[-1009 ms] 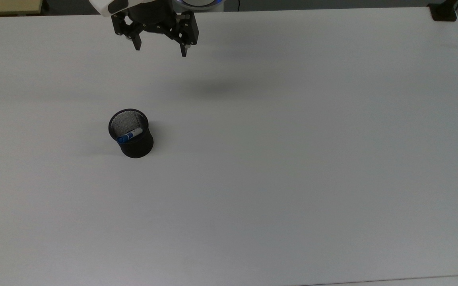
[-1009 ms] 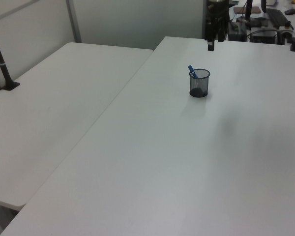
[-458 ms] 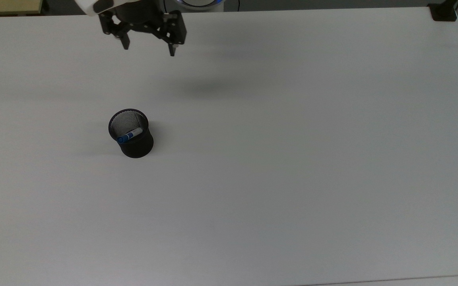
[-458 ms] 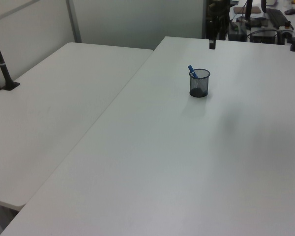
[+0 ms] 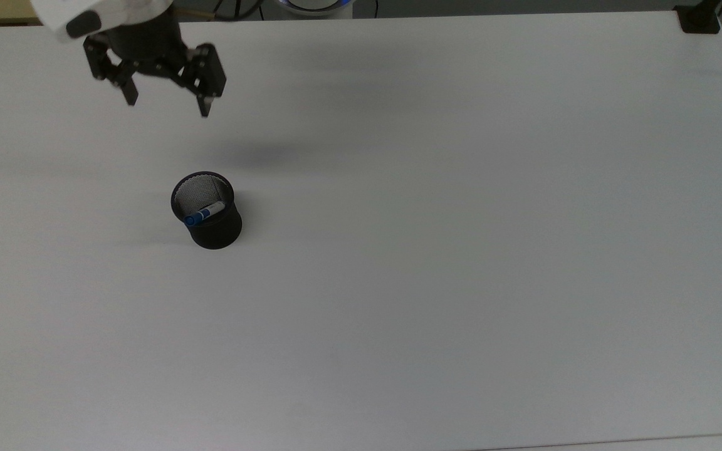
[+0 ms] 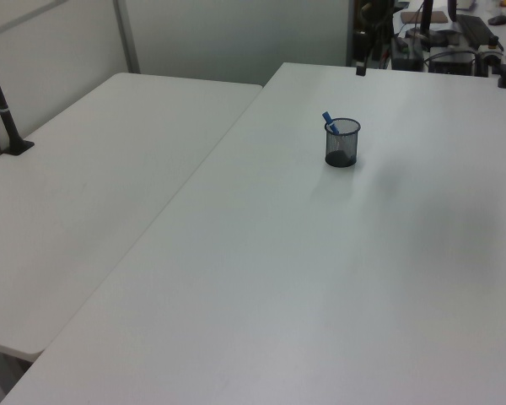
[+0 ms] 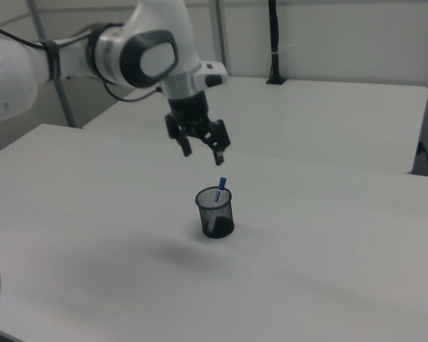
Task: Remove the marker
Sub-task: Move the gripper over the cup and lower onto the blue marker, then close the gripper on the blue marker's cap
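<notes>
Shift since earlier: across the top view the gripper [image 5: 167,108] is carried toward the top view's left, from near the table's far middle to a spot beyond the cup, and lower.
Top view: jaws are spread wide, nothing held; the marker [image 5: 204,213] is leaned inside the black mesh cup [image 5: 212,227], blue cap against the rim at the top view's left.
Left view: the cup [image 6: 342,143] is stood alone on the white table [image 6: 320,278], the blue cap poked above its rim.
Right view: the gripper [image 7: 205,152] is hung above the cup's level and somewhat nearer the camera, fingers pointed down, judged a line-up for a top grasp.
Writing: a small label is seen on the barrel, not readable.
</notes>
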